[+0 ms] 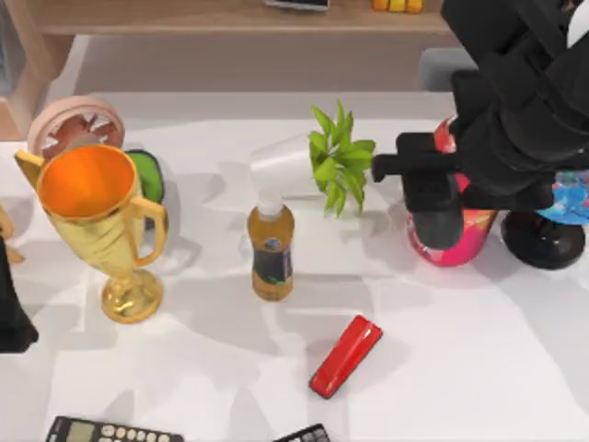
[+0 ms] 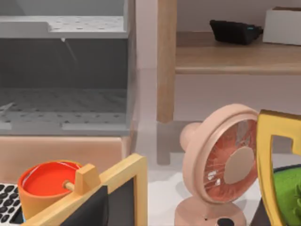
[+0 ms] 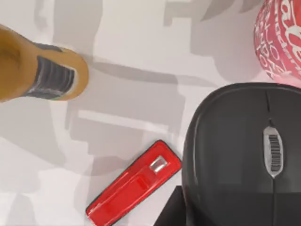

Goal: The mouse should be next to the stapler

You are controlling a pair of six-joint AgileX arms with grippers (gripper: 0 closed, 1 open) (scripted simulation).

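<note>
1. Done: the right gripper (image 1: pixel 433 198), at 2 o'clock on the table, carries the smooth, rounded dark grey-black mouse (image 3: pixel 242 155) aloft, clamped.
2. Left: lower it beside the slim glossy red stapler (image 1: pixel 345 356), lying at 6 o'clock.
3. The left arm sits parked at 9 o'clock.

A rendered office or study desk: a white table (image 1: pixel 515 368) carries a red stapler (image 1: pixel 345 356), a calculator (image 1: pixel 110 431) at the lower left edge, a small desk fan (image 1: pixel 74 124) at upper left, a gold trophy (image 1: pixel 101 221) and a potted plant (image 1: pixel 339 157). Wooden shelving (image 1: pixel 230 17) runs along the top.
</note>
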